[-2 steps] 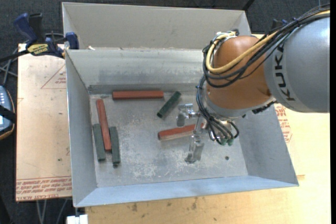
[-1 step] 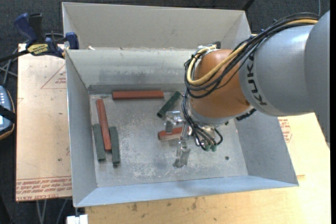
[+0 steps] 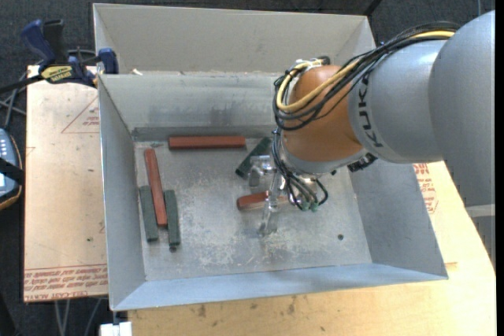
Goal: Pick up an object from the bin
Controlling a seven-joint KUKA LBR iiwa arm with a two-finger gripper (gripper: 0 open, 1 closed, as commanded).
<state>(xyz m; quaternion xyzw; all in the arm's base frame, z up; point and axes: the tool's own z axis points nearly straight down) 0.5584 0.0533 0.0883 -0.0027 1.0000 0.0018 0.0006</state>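
The grey bin point(image 3: 213, 244) floor carries red bars point(image 3: 206, 142), grey-green bars point(image 3: 149, 213) and a short red block point(image 3: 252, 201).

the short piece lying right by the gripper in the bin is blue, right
Not blue. The short piece lying right by the gripper in the bin is red-brown, as the camera view shows.

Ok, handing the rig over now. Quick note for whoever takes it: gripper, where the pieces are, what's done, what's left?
Gripper: low over the bin floor, mid-bin, right beside a short red block; no grasp confirmed.
Dark green piece: just behind it, partly under the wrist.
Long red-brown bar: along the back wall.
Red bar and two grey-green bars: left side, lying lengthwise.
Done: nothing visibly lifted.
Left: grasp one piece and lift it out.
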